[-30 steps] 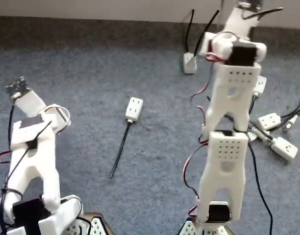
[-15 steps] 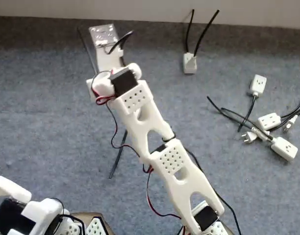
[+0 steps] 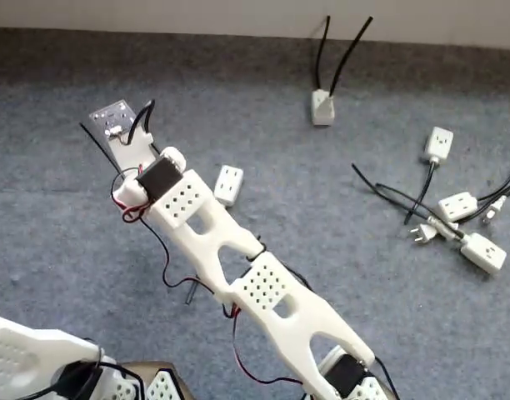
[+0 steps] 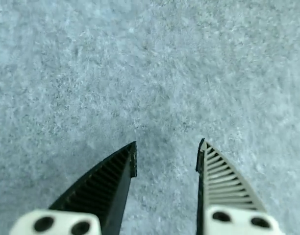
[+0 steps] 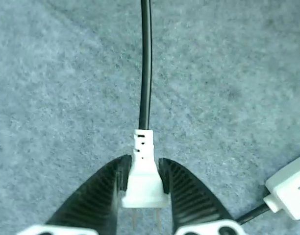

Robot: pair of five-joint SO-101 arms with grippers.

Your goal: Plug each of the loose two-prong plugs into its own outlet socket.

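A grey, carpet-like worktop (image 3: 63,217) runs back to a pale wall (image 3: 197,15), with a darker strip along the wall's foot. A lone socket (image 3: 228,184) lies near the middle. Behind it, nearer the wall, sits another socket (image 3: 322,107) with two black cords rising from it, and well apart from the lone socket lies a tangle of sockets (image 3: 457,206) and cords. The right arm (image 3: 263,292) stretches in a long diagonal from the near edge, passing close by the lone socket with its wrist just beyond. The left arm (image 3: 30,362) is folded low, well apart from the lone socket. The right wrist view shows the right tool (image 5: 143,161) narrow, clamped on the white plug (image 5: 142,183), whose black cord (image 5: 145,63) leads away, with a socket's corner near. The left wrist view shows the left tool (image 4: 165,147) spread wide above bare carpet
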